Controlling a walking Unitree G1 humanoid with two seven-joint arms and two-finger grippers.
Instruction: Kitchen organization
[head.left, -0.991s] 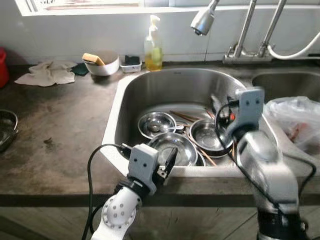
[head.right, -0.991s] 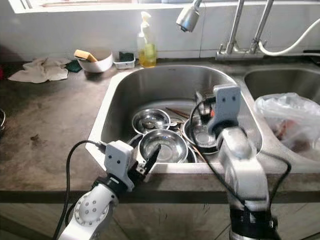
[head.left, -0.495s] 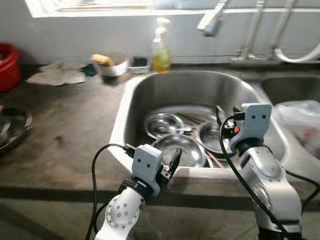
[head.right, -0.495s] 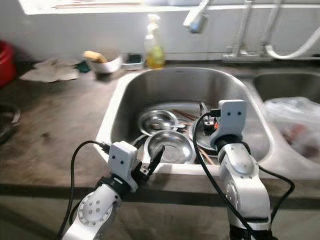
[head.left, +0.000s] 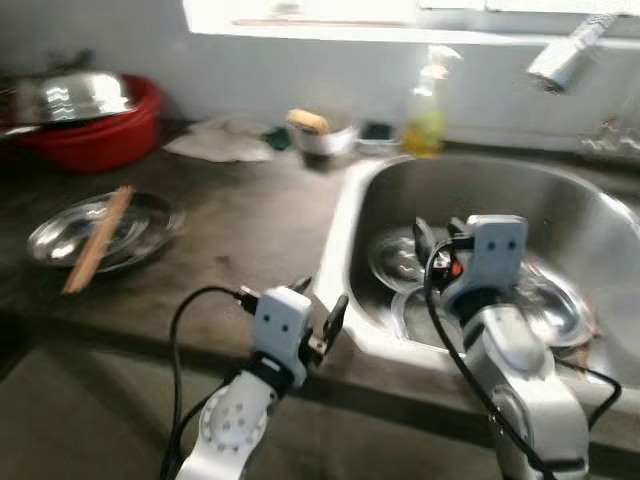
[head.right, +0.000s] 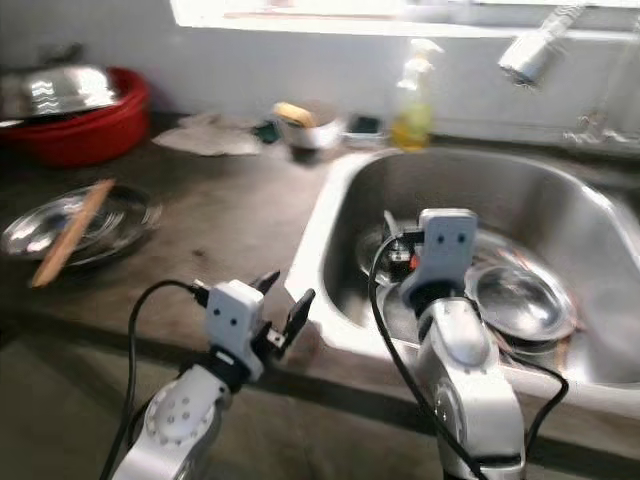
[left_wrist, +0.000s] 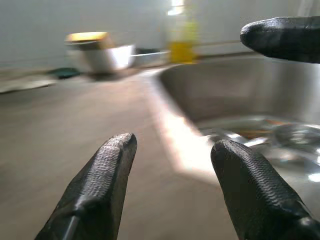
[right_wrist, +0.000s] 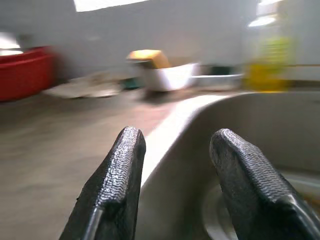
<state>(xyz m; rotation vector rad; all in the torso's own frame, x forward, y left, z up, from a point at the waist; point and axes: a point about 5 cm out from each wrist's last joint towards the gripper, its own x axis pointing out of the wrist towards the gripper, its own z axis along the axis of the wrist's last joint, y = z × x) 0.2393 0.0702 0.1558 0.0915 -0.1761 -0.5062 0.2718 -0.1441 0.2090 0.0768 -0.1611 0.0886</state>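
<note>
My left end effector hovers open and empty over the table edge beside the sink. My right end effector hangs open and empty above what look like steel bowls in the blurred basin.

The dark stone counter carried a steel plate with a wooden stick across it. A red basin stood at the back, with a cloth, a white bowl and a soap bottle along the wall.
</note>
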